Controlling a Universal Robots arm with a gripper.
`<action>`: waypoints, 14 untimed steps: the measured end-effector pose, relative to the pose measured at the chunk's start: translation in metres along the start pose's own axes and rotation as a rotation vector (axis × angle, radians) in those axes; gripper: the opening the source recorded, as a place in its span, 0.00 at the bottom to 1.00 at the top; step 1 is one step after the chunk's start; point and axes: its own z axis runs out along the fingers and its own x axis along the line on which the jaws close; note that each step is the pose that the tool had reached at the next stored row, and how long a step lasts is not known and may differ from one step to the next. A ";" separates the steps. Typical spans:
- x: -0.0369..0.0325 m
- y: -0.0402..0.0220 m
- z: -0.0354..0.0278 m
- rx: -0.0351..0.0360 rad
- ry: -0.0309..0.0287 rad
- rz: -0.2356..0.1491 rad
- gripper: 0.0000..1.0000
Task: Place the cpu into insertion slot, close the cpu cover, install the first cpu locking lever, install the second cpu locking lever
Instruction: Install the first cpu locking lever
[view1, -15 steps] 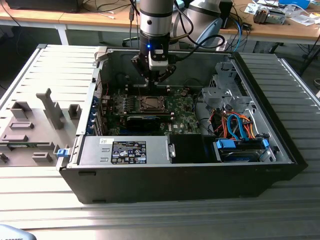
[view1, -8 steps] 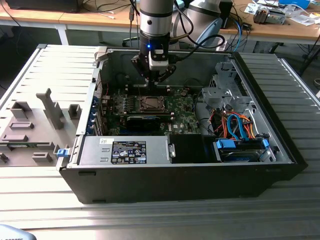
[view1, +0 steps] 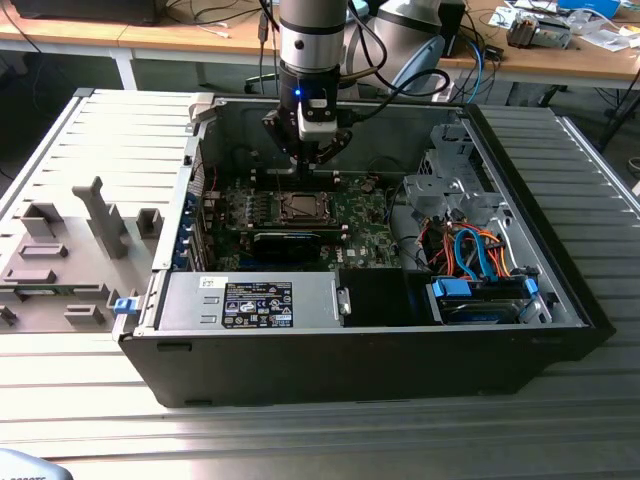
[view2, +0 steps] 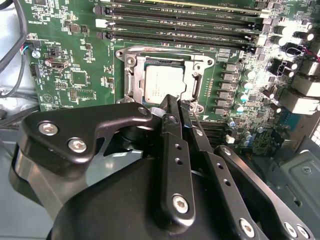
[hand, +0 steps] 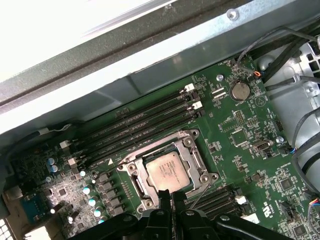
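In the second wrist view, the gripper reaches over a green motherboard, its black fingers drawn together with their tips just at the near edge of the insertion slot. The cpu lies flat in that slot, its silvery top facing up, and the cpu cover is down around it, framing the chip through its square window. A thin metal locking lever runs right beside the fingertips. Long black memory slots lie beyond the slot, and rows of capacitors stand beside it. Dark cables hang at the board's edge.
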 end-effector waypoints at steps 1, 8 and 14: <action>0.0000 0.0000 0.0000 0.0000 0.0000 0.000 0.16; 0.0000 0.0000 0.0000 0.0000 -0.0001 -0.005 0.16; 0.0000 0.0000 0.0000 -0.0001 -0.0002 -0.008 0.16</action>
